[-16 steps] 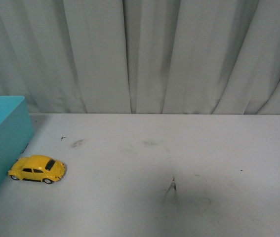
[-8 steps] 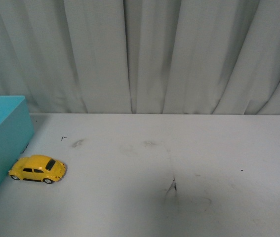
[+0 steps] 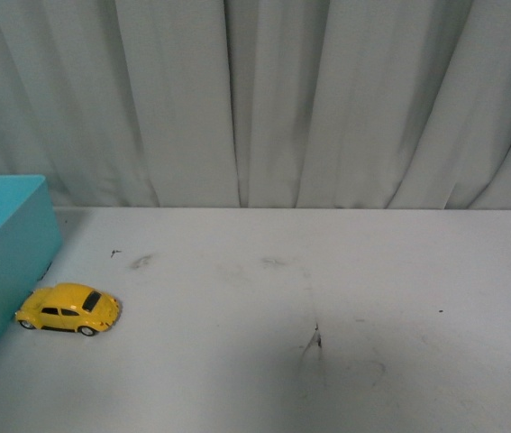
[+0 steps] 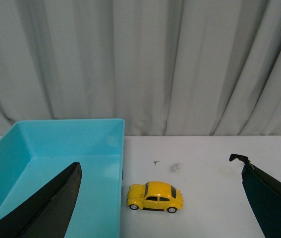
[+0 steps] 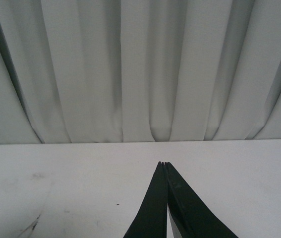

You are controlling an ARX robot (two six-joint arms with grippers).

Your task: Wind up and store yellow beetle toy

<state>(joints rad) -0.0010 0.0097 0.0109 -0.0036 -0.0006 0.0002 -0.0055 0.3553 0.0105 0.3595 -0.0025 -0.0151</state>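
Beside the teal bin sits the yellow beetle toy, left hand spread wide, right hand clenched empty

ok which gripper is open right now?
The left gripper: its fingers are spread wide apart, framing the yellow beetle toy in its wrist view. The right gripper has its fingers pressed together, holding nothing.

Left hand spread wide; right hand pressed closed.
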